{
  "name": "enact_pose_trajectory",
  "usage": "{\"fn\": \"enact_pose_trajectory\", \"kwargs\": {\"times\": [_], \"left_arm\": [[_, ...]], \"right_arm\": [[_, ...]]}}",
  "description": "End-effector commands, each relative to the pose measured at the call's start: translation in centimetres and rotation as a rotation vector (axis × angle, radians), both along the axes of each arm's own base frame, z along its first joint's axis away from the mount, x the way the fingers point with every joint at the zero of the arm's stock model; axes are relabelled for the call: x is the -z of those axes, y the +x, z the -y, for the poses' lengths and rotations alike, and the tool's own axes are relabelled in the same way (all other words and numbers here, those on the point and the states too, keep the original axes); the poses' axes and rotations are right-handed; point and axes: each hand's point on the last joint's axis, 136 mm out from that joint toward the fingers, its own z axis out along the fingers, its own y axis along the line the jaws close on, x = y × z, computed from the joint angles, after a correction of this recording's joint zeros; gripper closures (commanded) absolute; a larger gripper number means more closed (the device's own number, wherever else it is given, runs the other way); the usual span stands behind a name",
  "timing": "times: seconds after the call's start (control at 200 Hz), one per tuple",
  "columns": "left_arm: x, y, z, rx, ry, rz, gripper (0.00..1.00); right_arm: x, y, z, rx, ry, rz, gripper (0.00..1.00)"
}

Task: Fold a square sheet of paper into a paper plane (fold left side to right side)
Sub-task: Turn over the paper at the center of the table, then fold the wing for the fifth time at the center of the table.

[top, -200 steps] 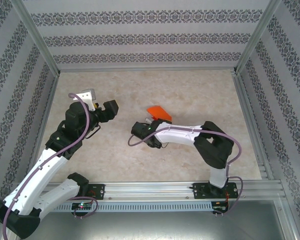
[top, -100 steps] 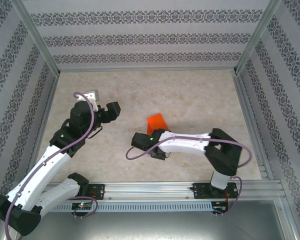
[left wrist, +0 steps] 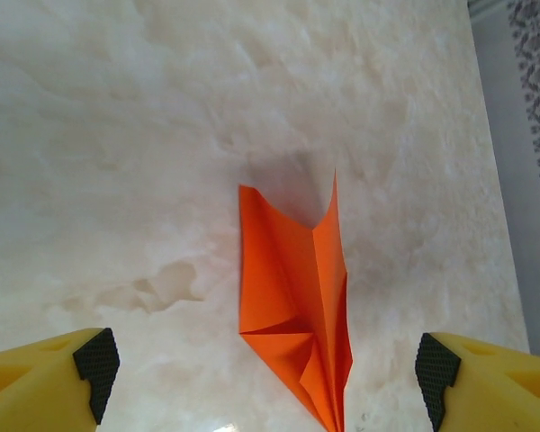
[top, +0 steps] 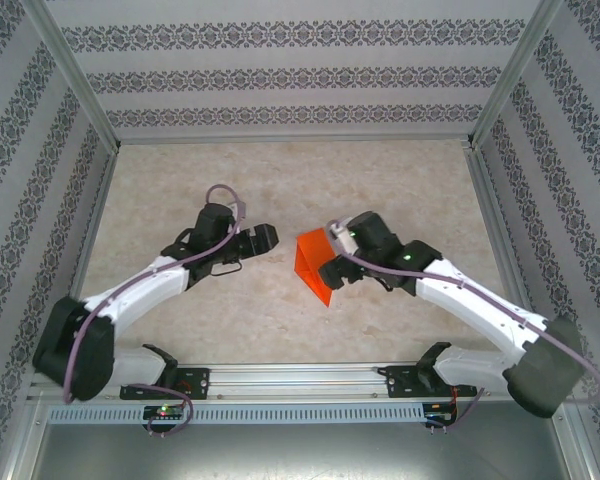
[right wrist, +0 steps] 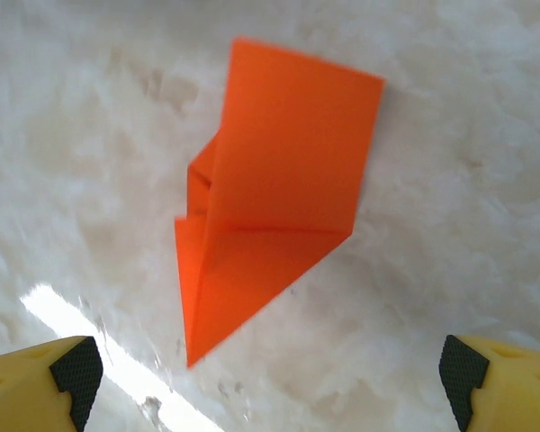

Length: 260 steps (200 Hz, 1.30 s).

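Top external view: a folded piece of orange paper lies on the pale marbled table, near its middle, between the two arms. The left gripper sits just to the left of the paper. The right gripper is at the paper's right edge, and from above I cannot tell if it touches.

Left wrist view: the left gripper is spread wide and holds nothing. The orange paper lies ahead of it as a narrow pointed shape, with one flap lifted off the table along a centre crease.

Right wrist view: the right gripper is also spread wide and empty. The orange paper lies ahead of it, broad at the far end and tapering to a point nearer the camera.

Risks, as I judge them:
- The paper is thin and the table looks smooth. A push from the left could slide the whole piece, not fold it, unless the other side is pinned.
- The raised flap may spring back, or crease off-line if it is pressed unevenly.
- The two grippers are close together, so they could bump each other over the paper.
- A pinch could catch both layers and drag earlier folds open.
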Motion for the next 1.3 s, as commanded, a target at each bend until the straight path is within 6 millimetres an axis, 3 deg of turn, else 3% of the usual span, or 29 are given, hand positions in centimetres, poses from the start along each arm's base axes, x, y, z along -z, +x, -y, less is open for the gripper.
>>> {"fn": "enact_pose_trajectory", "kwargs": {"times": [0.0, 0.145, 0.35, 0.425, 0.505, 0.679, 0.814, 1.024, 1.159, 1.294], "left_arm": [[-1.2, 0.9, 4.6, 0.111, -0.157, 0.013, 0.12], [1.5, 2.0, 7.3, 0.125, -0.147, -0.066, 0.12], [4.2, 3.5, 10.0, 0.158, -0.168, -0.130, 0.16], [4.8, 4.0, 10.7, 0.171, -0.170, -0.139, 0.23], [5.1, 4.3, 11.2, 0.184, -0.178, -0.143, 0.37], [5.5, 4.2, 11.0, 0.205, -0.159, -0.116, 0.70], [5.0, 3.9, 10.3, 0.230, -0.160, -0.071, 0.85], [3.6, 3.2, 9.3, 0.308, -0.218, 0.013, 0.95], [2.9, 2.6, 8.9, 0.361, -0.247, 0.059, 0.98], [2.9, 1.8, 9.2, 0.421, -0.273, 0.070, 0.99]], "right_arm": [[-2.0, 1.8, -1.3, 0.086, 0.314, -0.009, 0.02], [-1.4, 3.2, 0.1, 0.187, 0.429, -0.039, 0.02], [0.1, 3.5, 1.3, 0.249, 0.464, -0.072, 0.02], [0.6, 3.6, 1.9, 0.270, 0.477, -0.076, 0.02], [1.2, 3.7, 2.3, 0.285, 0.496, -0.091, 0.02], [2.1, 3.6, 1.9, 0.238, 0.546, -0.165, 0.02], [2.5, 3.9, 1.1, 0.186, 0.571, -0.197, 0.02], [3.1, 5.5, 0.1, 0.129, 0.670, -0.246, 0.15], [4.3, 6.4, -1.0, 0.057, 0.727, -0.316, 0.27], [5.7, 7.6, -1.9, 0.031, 0.754, -0.350, 0.32]]}}
